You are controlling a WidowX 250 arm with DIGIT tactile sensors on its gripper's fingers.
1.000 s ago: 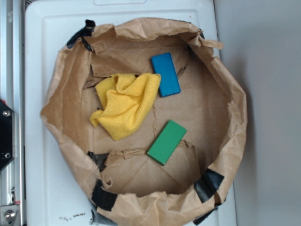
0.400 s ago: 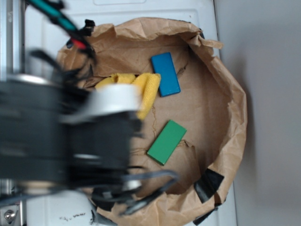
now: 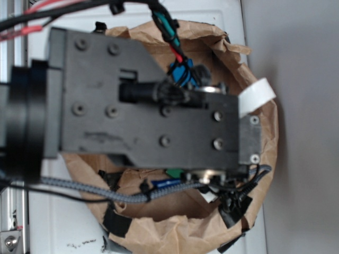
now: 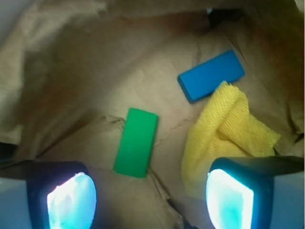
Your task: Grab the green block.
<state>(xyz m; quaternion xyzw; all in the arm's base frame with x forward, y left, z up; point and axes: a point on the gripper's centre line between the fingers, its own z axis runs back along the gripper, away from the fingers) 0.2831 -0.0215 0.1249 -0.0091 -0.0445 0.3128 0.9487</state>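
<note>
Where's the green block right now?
In the wrist view the green block lies flat on the brown paper, left of the yellow cloth and below-left of the blue block, just ahead of the open gripper.

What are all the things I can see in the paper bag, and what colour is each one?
green block: one, green, flat on the paper between the gripper's fingers in the wrist view
blue block: one, blue, flat on the paper further in, touching the cloth's top corner
cloth: one, yellow, crumpled, to the right of the green block
paper bag: one, brown, crumpled walls around everything, black tape on its rim
white surface: one, white, under the bag
robot arm: one, black with cables, covering most of the bag in the exterior view
gripper: one, black fingers with pale glowing pads, open, above the green block
</note>
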